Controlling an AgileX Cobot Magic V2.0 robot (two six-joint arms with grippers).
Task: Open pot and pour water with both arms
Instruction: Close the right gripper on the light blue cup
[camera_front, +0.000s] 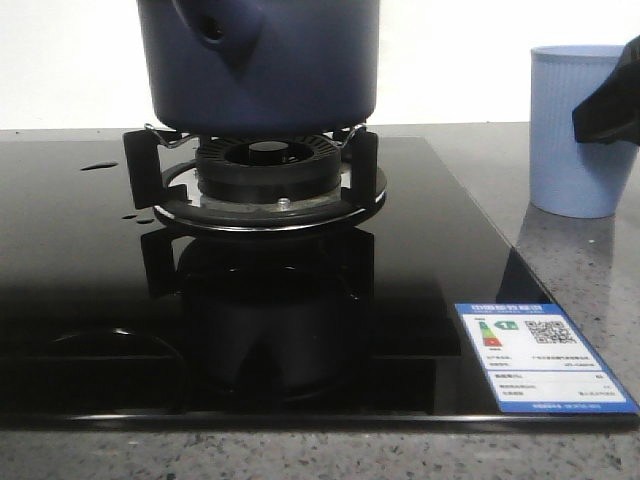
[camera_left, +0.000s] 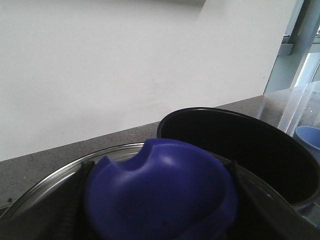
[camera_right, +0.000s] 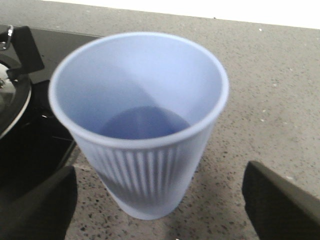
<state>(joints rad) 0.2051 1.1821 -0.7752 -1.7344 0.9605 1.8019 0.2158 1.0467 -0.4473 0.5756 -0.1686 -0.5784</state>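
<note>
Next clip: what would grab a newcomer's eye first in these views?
The dark blue pot dominates the front view, sitting on the burner stand of a glossy black cooktop. In the left wrist view its mouth is open, with a blue lid knob and glass lid filling the foreground. On the counter right of the cooktop stands a pale blue ribbed cup, between the open fingers of the right claw.

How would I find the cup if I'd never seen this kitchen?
Start at the shiny black stove with the dark blue pot sitting on its burner. Look to the right, onto the grey speckled counter beside the glass. The cup stands upright there: pale blue, with ribbed sides, much lighter and smaller than the pot.
</note>
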